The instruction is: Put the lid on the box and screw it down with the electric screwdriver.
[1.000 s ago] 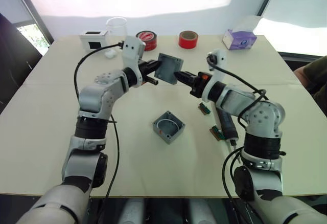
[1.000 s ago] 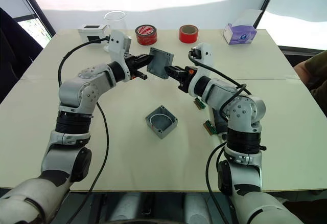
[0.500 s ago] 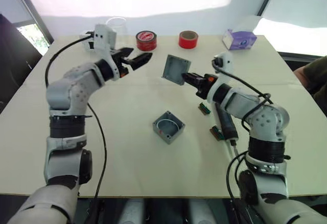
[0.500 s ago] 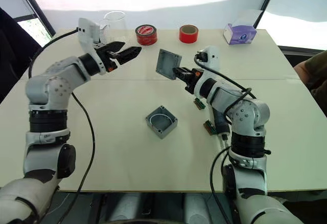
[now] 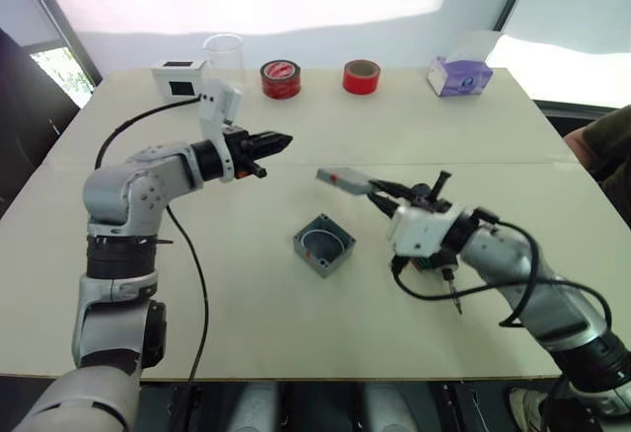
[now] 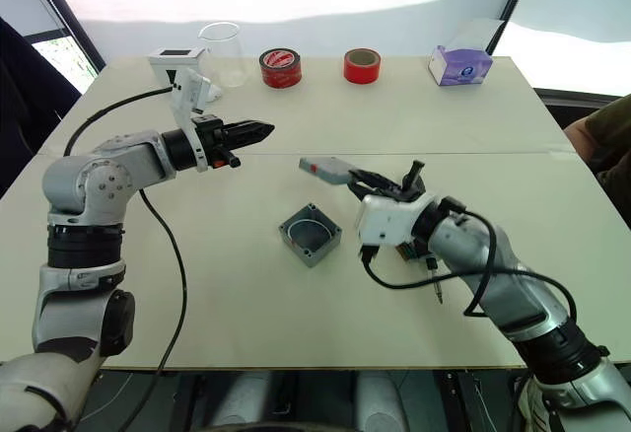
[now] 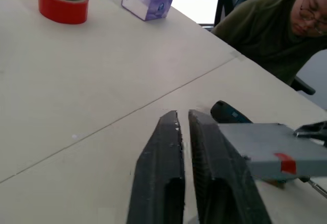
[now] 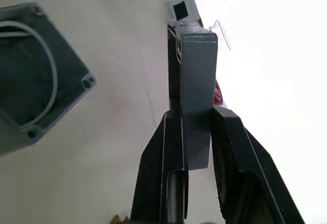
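Fingers of the right gripper (image 6: 367, 180) are clamped on 1 edge of the shallow square grey cast-metal lid (image 6: 329, 169), which it holds roughly flat in the air, a small red mark showing on the rim that faces the camera. From the grip the lid reaches out toward the table's far left, and the deep square grey cast-metal box (image 6: 311, 235) sits open-side up on the pale tabletop (image 6: 237, 294) just below it and nearer the robot, a pale wire loop inside. Lid and box are apart, and the lid looks turned a little against the box's corners, so a short drop with a small twist seems to be what seating needs. Behind the right wrist lies the black pen-shaped electric screwdriver (image 5: 451, 289), its thin bit pointing toward the near edge. Well to the left, the left gripper (image 5: 277, 140) hangs empty, its 2 fingers nearly together, pointing toward the lid.
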